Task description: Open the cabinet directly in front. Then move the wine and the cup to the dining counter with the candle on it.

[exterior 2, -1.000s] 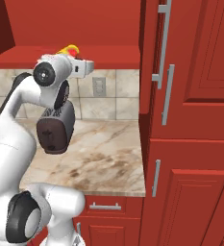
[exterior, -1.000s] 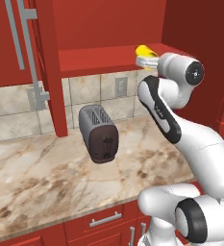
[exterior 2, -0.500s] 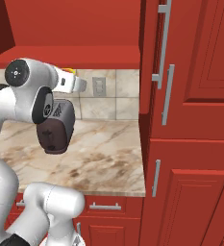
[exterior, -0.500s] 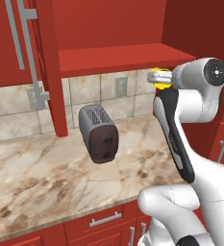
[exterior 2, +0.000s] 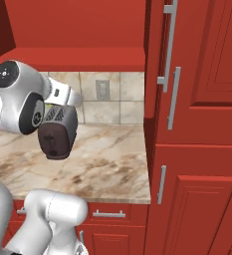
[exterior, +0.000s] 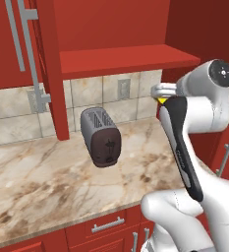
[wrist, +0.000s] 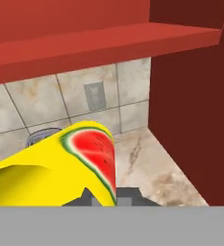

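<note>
Cup [wrist: 60, 168], yellow with watermelon mark, clamped in the clenched claw [wrist: 104, 196], above the marbled counter [exterior: 47, 177].

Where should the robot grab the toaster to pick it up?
Probably from above, across the toaster, pressing on its two long flat sides where it is narrowest. It stands upright on the counter with its slots facing up.

A dark toaster [exterior: 101, 136] stands on the marbled worktop [exterior: 47, 182], before beige tiles with a wall outlet [exterior: 124, 88].
</note>
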